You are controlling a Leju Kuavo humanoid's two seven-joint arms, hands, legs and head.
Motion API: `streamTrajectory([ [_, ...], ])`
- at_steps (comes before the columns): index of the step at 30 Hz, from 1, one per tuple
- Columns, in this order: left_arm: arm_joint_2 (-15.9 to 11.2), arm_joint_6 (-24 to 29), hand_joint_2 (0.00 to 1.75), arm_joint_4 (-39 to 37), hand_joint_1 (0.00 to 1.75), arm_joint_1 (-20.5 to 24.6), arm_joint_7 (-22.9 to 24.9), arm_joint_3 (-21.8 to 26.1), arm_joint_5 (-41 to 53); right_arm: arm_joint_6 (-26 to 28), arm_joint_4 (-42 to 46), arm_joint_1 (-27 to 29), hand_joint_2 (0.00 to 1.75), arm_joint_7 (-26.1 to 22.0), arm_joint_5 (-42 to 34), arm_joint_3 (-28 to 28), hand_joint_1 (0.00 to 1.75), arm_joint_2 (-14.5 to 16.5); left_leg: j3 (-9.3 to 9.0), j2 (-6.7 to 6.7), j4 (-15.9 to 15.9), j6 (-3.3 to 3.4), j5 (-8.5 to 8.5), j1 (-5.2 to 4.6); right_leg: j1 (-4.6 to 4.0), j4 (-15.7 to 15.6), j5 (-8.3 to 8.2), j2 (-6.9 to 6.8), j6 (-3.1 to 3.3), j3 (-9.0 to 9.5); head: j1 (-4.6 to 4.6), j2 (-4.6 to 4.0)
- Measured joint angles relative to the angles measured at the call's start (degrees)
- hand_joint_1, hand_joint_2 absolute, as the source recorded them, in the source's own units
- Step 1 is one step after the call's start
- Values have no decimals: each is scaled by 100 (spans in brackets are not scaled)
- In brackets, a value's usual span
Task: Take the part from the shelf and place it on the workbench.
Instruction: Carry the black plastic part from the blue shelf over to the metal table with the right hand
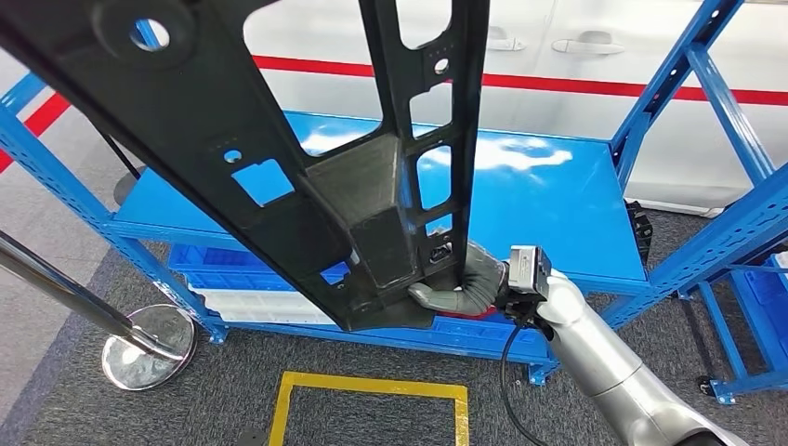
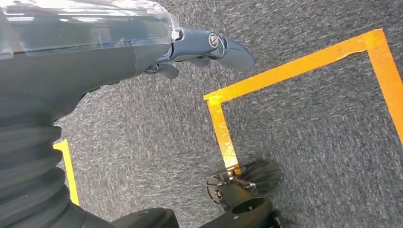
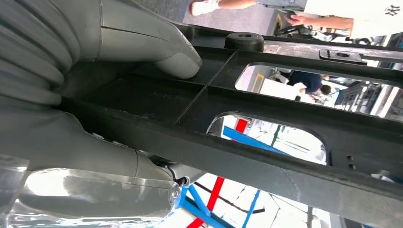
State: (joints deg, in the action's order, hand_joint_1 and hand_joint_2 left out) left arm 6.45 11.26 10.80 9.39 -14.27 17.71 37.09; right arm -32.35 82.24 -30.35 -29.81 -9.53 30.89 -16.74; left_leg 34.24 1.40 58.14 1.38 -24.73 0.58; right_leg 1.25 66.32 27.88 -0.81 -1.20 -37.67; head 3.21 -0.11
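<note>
Black moulded plastic: the part point(image 1: 372, 200), a long perforated frame with cut-outs and round holes, crossed the head view from the upper left and top centre down to the lower middle, held in the air in front of the blue shelf point(image 1: 548, 200). Its lower end was grasped by the right hand point(image 1: 455, 283), grey thumb pressed under the part's corner, silver forearm entering from the lower right.

Right wrist view: the same hold seen close. The thumb point(image 3: 157, 47) lay in a recessed pocket of the part point(image 3: 285, 142), with the rest of the right hand point(image 3: 71, 142) wrapped round the beam beneath. Faint raised lettering sat in the pocket, too small to read. Through the cut-outs, blue shelf struts and a red stripe. In the upper right, a person in a white top; the small mark on it was an interlocking NY.

Left wrist view: the left hand point(image 2: 142, 52) hung over grey carpet point(image 2: 309, 123), holding nothing, dark fingers extended. Yellow floor tape point(image 2: 285, 71) formed a corner in mid frame.

Head view, further items: a white car with a red stripe point(image 1: 595, 86) behind the shelf; white and blue crates point(image 1: 251, 297) on the lower tier; a chrome stanchion base point(image 1: 149, 346) at the lower left; a yellow tape square point(image 1: 372, 386) on the carpet at the bottom centre.
</note>
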Motion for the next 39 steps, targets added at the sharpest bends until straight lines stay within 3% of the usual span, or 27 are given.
streamTrajectory([
  [2, 2, 1, 175, 0, 0, 2, 0, 4, 0, 0, 3, -12, 175, 0, 0, 0, 175, 4, 21, 0, 39, -50, -26, -20, -23, -603, -192, -24, 30, 277, 1, 0],
  [6, 0, -154, 175, 0, 0, -33, 503, 66, -61, 297, 37, 54, 175, 283, -35, -59, 175, 4, 50, -12, 78, -169, -50, -34, -36, -740, -224, -27, 122, 317, 2, 1],
  [8, -2, -227, 175, 0, 0, -106, 757, 111, -97, 476, 112, 151, 175, 482, -42, -142, 175, -33, 163, -28, 385, -232, -324, -26, -19, -779, -262, -64, 196, 310, 2, 1],
  [10, -3, -239, 175, 0, 0, -198, 770, 141, -122, 510, 180, 249, 175, 560, -40, -186, 175, -101, 425, -44, 1086, -283, -757, -17, -33, -777, -287, -94, 241, 279, 2, 1],
  [12, -3, -245, 175, 0, 0, -240, 770, 184, -144, 506, 207, 334, 175, 587, -33, -193, 175, -150, 578, -53, 1597, -310, -970, -13, -48, -764, -311, -123, 251, 235, 2, 1],
  [13, -4, -246, 175, 0, 0, -245, 774, 205, -152, 499, 221, 366, 175, 592, -23, -193, 175, -161, 507, -56, 1555, -310, -921, -13, -52, -757, -326, -133, 247, 214, 2, 1],
  [14, -5, -248, 175, 0, 0, -253, 785, 221, -153, 494, 238, 388, 175, 595, -14, -191, 175, -165, 328, -58, 1293, -300, -785, -13, -53, -750, -341, -134, 238, 197, 2, 1],
  [16, -14, -249, 175, 0, 0, -277, 803, 231, -153, 493, 286, 404, 175, 596, -1, -192, 175, -167, -150, -33, 484, -240, -489, -22, -60, -737, -379, -120, 202, 170, 2, 1],
  [17, -19, -249, 175, 0, 0, -288, 809, 231, -153, 496, 303, 404, 175, 596, 0, -196, 175, -173, -302, -18, 189, -201, -398, -32, -62, -733, -402, -111, 172, 161, 2, 1],
  [18, -22, -249, 175, 0, 0, -295, 812, 232, -153, 498, 316, 404, 175, 597, 0, -199, 175, -178, -370, -4, 29, -162, -352, -43, -61, -732, -428, -107, 137, 153, 1, 1],
  [21, -26, -249, 175, 0, 0, -310, 826, 233, -153, 498, 329, 414, 175, 603, 3, -207, 175, -186, -326, -5, -29, -42, -236, -58, -39, -750, -481, -98, 21, 128, 1, 1],
  [23, -27, -249, 175, 0, 0, -302, 836, 234, -154, 495, 332, 417, 175, 603, 5, -220, 175, -169, -259, -18, -77, 47, -110, -43, -26, -539, -212, -53, -26, 26, 1, 1],
  [26, -27, -249, 175, 0, 0, -308, 852, 246, -168, 468, 325, 422, 175, 608, 3, -235, 175, -111, -57, -29, -75, 99, 48, -47, 2, 467, 541, 9, -54, -246, 1, 1],
  [27, -28, -248, 175, 0, 0, -320, 854, 256, -175, 456, 317, 422, 175, 610, -2, -235, 175, -98, 20, -29, -61, 97, 94, -50, 6, 729, 634, 13, -63, -269, 0, 1],
  [28, -29, -245, 175, 0, 0, -333, 849, 269, -186, 443, 308, 419, 175, 612, -8, -236, 175, -89, 99, -29, -41, 92, 137, -51, 9, 805, 599, 13, -67, -201, 0, 1],
  [29, -29, -240, 175, 0, 0, -341, 842, 282, -195, 435, 301, 411, 175, 613, -19, -239, 175, -85, 176, -28, -14, 83, 176, -51, 10, 681, 471, 12, -65, -37, 0, 1],
  [31, -25, -233, 175, 0, 0, -342, 826, 304, -188, 435, 295, 382, 175, 611, -53, -273, 175, -81, 310, -25, 47, 49, 244, -56, 3, -27, 239, -12, -39, 506, 0, 1],
  [33, -15, -232, 175, 0, 0, -323, 835, 315, -115, 472, 310, 376, 175, 584, -99, -381, 175, -72, 382, -24, 77, -7, 319, -68, -31, -650, 237, -31, 4, 890, 1, 0],
  [34, -8, -237, 175, 0, 0, -305, 857, 315, -65, 495, 323, 393, 175, 555, -126, -462, 175, -67, 400, -25, 70, -40, 367, -68, -54, -780, 272, -33, 27, 942, 1, 0],
  [36, 5, -261, 175, 0, 0, -256, 940, 313, 26, 521, 349, 462, 175, 471, -182, -671, 175, -64, 420, -25, 34, -107, 452, -57, -57, -833, 184, -26, 92, 891, 0, 0],
  [37, 10, -280, 175, 0, 0, -227, 982, 312, 56, 519, 358, 492, 175, 434, -206, -776, 175, -64, 455, -27, 63, -142, 391, -52, -45, -855, 120, -33, 134, 849, 1, 1],
  [39, 13, -319, 175, 0, 0, -172, 1048, 310, 84, 507, 370, 533, 175, 390, -244, -962, 175, -66, 578, -35, 424, -207, -52, -43, -11, -894, -30, -52, 215, 724, 1, 1],
])
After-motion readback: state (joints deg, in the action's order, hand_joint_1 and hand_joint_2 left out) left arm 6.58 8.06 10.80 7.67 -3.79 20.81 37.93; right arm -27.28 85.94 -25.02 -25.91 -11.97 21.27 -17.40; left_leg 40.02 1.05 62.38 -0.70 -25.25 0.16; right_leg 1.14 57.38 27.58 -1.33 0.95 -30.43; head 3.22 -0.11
